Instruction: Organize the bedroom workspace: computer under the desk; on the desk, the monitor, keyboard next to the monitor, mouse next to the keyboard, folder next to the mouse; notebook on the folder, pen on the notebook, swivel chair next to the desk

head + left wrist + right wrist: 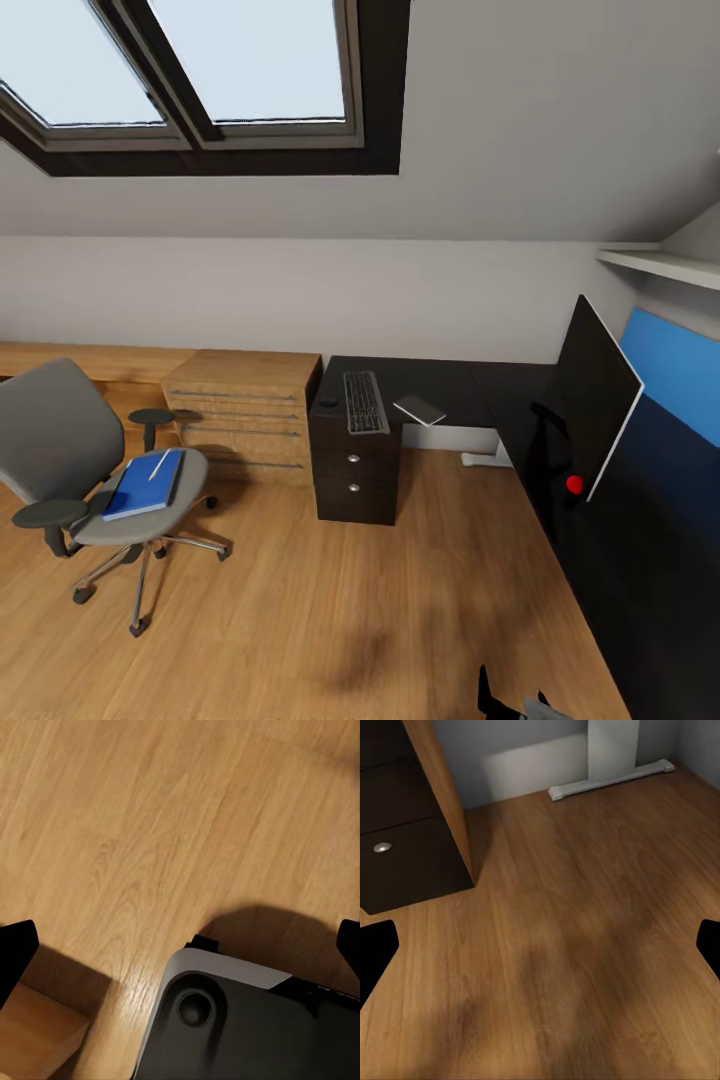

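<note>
Under the skylight point(200, 70), the swivel chair point(70, 460) stands on the wood floor point(300, 620), left of the table point(440, 390) and well apart from it. On its seat lies the blue folder point(143, 487), with the white pen point(160, 464) on top of the folder. Between chair and table stands a light-wood cabinet point(245, 415), just beside the table's dark drawer unit point(353, 470). On the table above the drawers lie the small black mouse point(328, 402), then the keyboard point(365, 402) just beside it, then a flat grey slab point(419, 409) near the keyboard. Farther right along the table the monitor point(597, 395) stands upright, a red dot at its lower corner, before a blue wall panel point(670, 385). Both wrist views look down at floor; the left jaws point(180, 952) and right jaws point(540, 952) are spread wide, holding nothing
</note>
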{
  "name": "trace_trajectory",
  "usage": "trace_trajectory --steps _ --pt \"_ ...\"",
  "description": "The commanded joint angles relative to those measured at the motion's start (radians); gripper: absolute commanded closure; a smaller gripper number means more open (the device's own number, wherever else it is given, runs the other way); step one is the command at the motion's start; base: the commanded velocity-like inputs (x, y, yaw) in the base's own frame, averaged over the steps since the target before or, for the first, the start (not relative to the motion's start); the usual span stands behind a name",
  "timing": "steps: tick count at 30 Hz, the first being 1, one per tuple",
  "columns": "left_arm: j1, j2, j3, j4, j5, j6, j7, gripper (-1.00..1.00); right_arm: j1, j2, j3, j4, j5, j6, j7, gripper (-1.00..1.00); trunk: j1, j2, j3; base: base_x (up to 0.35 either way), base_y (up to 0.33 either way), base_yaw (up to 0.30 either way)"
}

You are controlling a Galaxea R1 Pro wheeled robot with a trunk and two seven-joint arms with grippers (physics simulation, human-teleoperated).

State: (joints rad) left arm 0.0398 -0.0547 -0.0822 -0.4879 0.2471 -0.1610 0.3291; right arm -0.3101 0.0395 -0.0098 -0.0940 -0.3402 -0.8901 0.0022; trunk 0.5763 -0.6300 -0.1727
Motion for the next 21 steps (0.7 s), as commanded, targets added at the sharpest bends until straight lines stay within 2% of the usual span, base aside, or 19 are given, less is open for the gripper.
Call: trace_trajectory --steps 1,3,12,21 --pt "0.0 0.001 -0.008 -0.001 0.011 -0.003 0.007 -1.0 0.0 0.0 -0.001 0.0 -0.001 -0.002 0.0 -1.0 -0.004 0.006 0.002 -0.002 0.0 0.003" --pt "0.0 0.0 -0.008 -0.001 0.011 -0.003 0.007 -1.0 0.0 0.0 -0.001 0.0 -0.002 -0.001 0.0 -1.0 -0.011 0.02 0.008 -0.001 0.0 0.002" --pt "0.0 -0.003 -0.009 0.0 0.008 -0.003 0.006 -1.0 0.0 0.0 -0.001 0.0 -0.002 -0.001 0.001 -1.0 -0.011 0.02 0.008 0.0 0.0 -0.011" --pt "0.0 -0.002 -0.01 -0.006 0.006 -0.006 0.004 -1.0 0.0 0.0 0.003 0.0 0.0 -0.002 0.005 -1.0 -0.011 0.02 0.008 0.0 0.0 -0.209"
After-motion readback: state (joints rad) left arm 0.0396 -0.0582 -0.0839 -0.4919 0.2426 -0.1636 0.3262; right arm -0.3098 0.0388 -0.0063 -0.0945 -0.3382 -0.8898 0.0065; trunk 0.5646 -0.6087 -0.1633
